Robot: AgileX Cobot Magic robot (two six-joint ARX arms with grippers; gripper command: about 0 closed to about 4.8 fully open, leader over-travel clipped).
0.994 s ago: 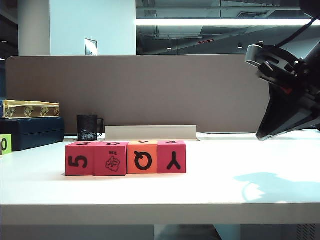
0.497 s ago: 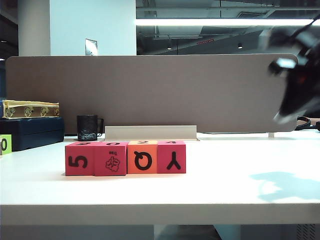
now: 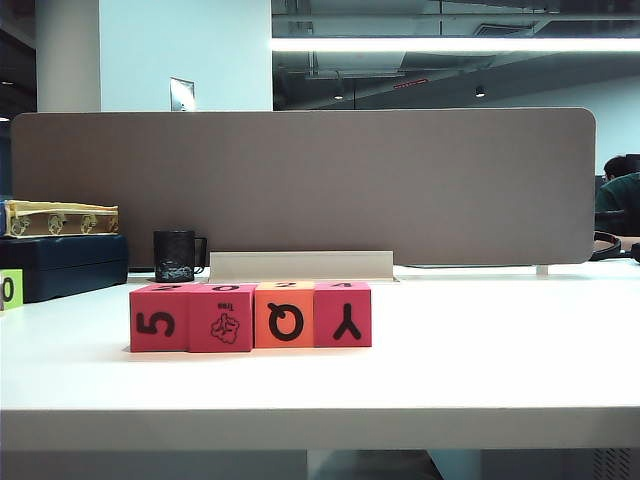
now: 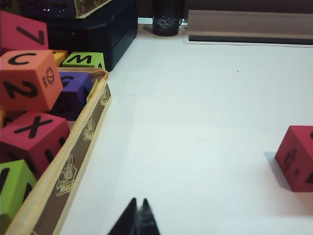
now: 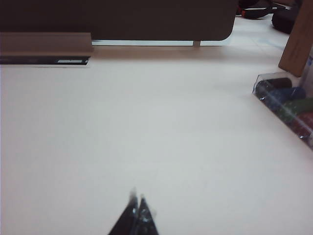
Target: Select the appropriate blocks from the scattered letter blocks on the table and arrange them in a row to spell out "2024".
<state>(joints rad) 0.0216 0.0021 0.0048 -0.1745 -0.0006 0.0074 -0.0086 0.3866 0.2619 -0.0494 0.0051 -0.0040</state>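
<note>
The four blocks [image 3: 250,314] stood touching in one row across the table [image 3: 480,370], parallel to its front edge. The left gripper [image 4: 138,208] (clenched, empty) lay nearer that row than the right gripper [image 5: 137,203], likewise clenched and empty over bare tabletop.

1. The blocks [image 3: 250,315]: four foam cubes in one straight row, sides touching. Three are pink-red, the third from the left is orange. Their front faces show 5, a tree picture, Q and Y. One pink-red block [image 4: 297,156] sits well off to one side of the left fingers.
2. The worktop [image 3: 480,370]: white, flat, smooth, thick front edge.
</note>
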